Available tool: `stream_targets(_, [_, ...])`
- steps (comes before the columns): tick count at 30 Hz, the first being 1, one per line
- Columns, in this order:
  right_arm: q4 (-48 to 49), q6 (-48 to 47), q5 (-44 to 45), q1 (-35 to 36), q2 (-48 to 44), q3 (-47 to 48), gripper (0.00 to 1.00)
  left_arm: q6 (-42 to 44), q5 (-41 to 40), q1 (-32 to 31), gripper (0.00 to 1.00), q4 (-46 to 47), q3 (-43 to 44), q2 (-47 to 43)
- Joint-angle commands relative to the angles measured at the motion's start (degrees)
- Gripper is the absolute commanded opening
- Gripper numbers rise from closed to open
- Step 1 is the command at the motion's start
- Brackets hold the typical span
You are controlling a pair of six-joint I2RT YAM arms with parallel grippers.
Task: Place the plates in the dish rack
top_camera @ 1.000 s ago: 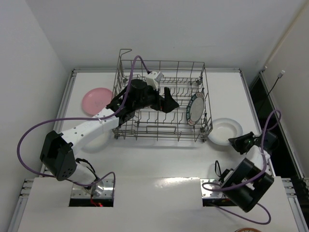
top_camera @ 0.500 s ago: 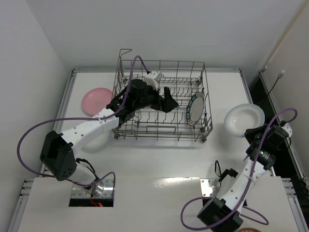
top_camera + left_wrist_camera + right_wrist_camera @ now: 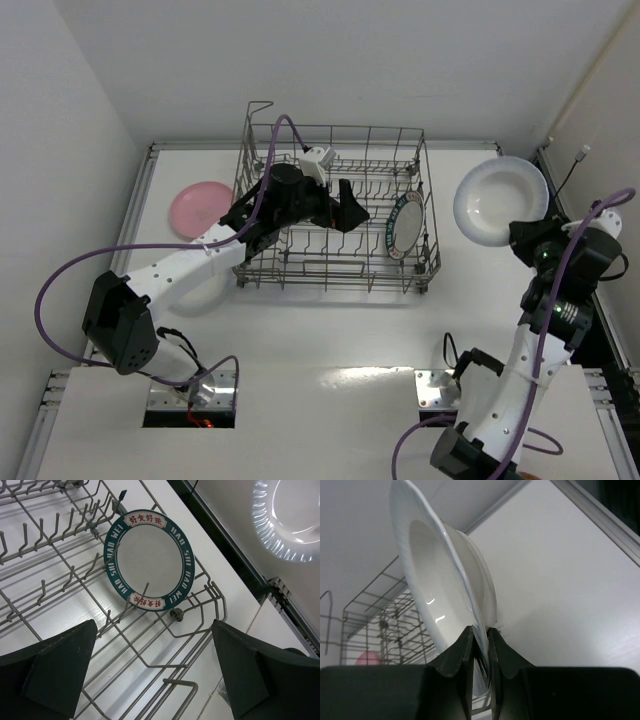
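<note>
The grey wire dish rack (image 3: 335, 270) stands mid-table. A plate with a teal-and-red patterned rim (image 3: 407, 227) stands upright at the rack's right end, also in the left wrist view (image 3: 148, 560). My left gripper (image 3: 356, 205) hovers above the rack, open and empty (image 3: 157, 680), facing that plate. My right gripper (image 3: 522, 236) is shut on the rim of a white plate (image 3: 500, 200), held in the air right of the rack and tilted on edge (image 3: 440, 590). The pink plate (image 3: 200, 208) lies flat left of the rack.
The rack's tines (image 3: 75, 575) and tall grid wall (image 3: 200, 640) lie below my left gripper. A raised table rail (image 3: 520, 190) runs along the right edge, with a dark gap and a wall beyond. The back wall is close behind the rack.
My right arm has lifted the white plate off the table beside the rack, carried it up and farther back, and tipped it toward upright. The left arm has not moved.
</note>
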Motion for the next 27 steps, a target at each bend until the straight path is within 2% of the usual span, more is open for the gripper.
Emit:
stream_targets(1, [6.44, 0.41, -5.96, 3.29, 1.06, 5.97, 0.00, -0.70, 0.26, -0.09, 1.00, 1.30, 1.74, -1.61])
stream_targets(6, [5.20, -1.53, -1.75, 12.15, 4.23, 9.75, 0.00, -1.76, 0.26, -0.09, 1.00, 0.78, 1.74, -1.61])
stream_targets(9, [2.75, -2.93, 5.80, 22.25, 8.62, 11.86, 0.00, -1.76, 0.26, -0.09, 1.00, 0.78, 1.74, -1.08])
stream_targets(12, [-2.25, -3.47, 23.79, 37.34, 16.68, 15.80, 0.00, -1.76, 0.26, -0.09, 1.00, 0.78, 1.74, -1.08])
stream_targets(14, [-3.59, -3.47, 33.62, 42.12, 18.80, 16.53, 0.00, -1.76, 0.26, -0.09, 1.00, 0.78, 1.74, -1.08])
stream_targets(16, [-3.59, -2.60, 39.53, 47.12, 21.09, 17.05, 0.00, -1.24, 0.26, -0.09, 1.00, 0.78, 1.22, -1.08])
stream_targets(23, [-7.46, -1.01, 57.64, 58.39, 31.56, 26.00, 0.00, -1.23, -0.35, -0.09, 1.00, 0.78, 1.22, -0.55])
stream_targets(27, [-10.96, 1.53, 64.52, 64.10, 37.88, 30.32, 0.00, -1.23, -0.35, -0.09, 1.00, 0.78, 1.22, -0.55])
